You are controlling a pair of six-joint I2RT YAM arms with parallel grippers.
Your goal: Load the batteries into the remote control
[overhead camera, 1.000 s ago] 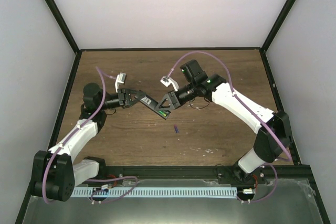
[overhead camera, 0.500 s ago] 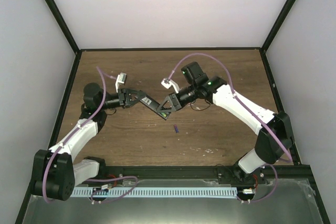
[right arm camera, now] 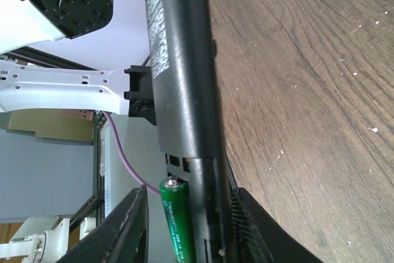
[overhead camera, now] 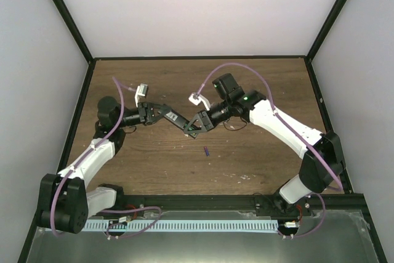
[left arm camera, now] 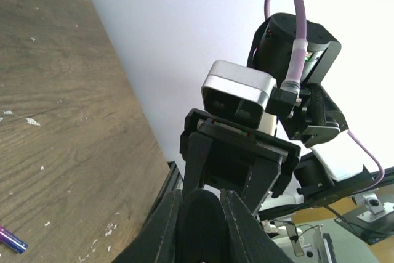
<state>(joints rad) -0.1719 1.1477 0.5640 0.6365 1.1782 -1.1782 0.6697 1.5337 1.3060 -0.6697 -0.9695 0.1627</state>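
Remote control [right arm camera: 183, 72], slim black rectangular plastic bar: clamped at one end by the closed left gripper [left arm camera: 202, 229] and held clear of the table, apparently so its battery bay faced the other arm. Green battery [right arm camera: 176, 223], small cylinder: lay along the remote's open end between the partly open jaws of the right gripper [right arm camera: 188, 238]. A sliver of gap showed beside it, so it was probably being seated rather than carried. Purple-blue battery [overhead camera: 206, 150]: loose on the brown wooden table [overhead camera: 258, 84], near the joined grippers, awaiting its turn. Change from a second earlier: green streak no longer showed from above; purple-blue battery unmoved.
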